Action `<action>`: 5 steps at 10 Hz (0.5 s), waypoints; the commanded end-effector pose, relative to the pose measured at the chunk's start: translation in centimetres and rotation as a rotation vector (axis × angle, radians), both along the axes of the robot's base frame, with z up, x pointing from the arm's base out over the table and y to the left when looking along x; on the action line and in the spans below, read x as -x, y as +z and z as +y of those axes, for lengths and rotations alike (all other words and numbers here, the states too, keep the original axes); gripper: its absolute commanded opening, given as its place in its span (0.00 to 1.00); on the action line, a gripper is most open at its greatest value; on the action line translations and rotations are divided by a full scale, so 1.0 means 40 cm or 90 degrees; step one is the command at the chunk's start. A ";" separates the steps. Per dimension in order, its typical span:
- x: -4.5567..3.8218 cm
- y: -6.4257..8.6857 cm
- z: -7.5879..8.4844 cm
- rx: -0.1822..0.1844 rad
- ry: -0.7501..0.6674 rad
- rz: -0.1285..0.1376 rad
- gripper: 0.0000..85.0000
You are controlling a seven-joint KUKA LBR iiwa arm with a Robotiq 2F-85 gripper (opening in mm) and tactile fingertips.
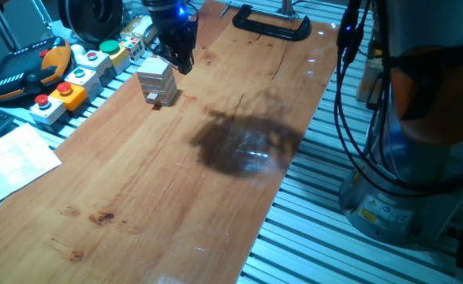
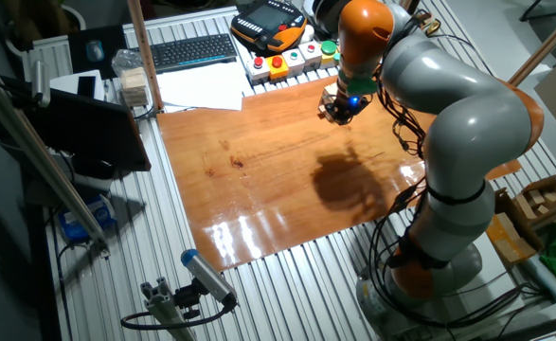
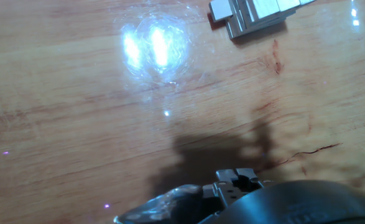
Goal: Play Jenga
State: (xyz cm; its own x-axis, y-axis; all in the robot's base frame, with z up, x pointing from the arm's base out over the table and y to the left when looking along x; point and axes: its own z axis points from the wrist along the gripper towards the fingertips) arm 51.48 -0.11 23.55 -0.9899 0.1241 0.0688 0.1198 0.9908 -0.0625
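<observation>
Near the counter (image 1: 176,189) edge lined with button boxes (image 1: 73,79), the pale wooden Jenga tower (image 1: 155,81) is standing; the gripper (image 1: 177,57) is hovering just beside it, jaw state indiscernible.

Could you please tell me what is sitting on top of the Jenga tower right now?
Nothing rests on the Jenga tower; its top layer is bare. The gripper hangs beside it, apart.
</observation>
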 end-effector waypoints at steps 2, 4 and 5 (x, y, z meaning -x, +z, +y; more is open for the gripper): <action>-0.003 -0.005 -0.004 -0.002 -0.002 0.005 0.01; -0.006 -0.009 -0.006 -0.006 -0.004 0.009 0.01; -0.010 -0.013 -0.008 -0.006 -0.004 0.009 0.01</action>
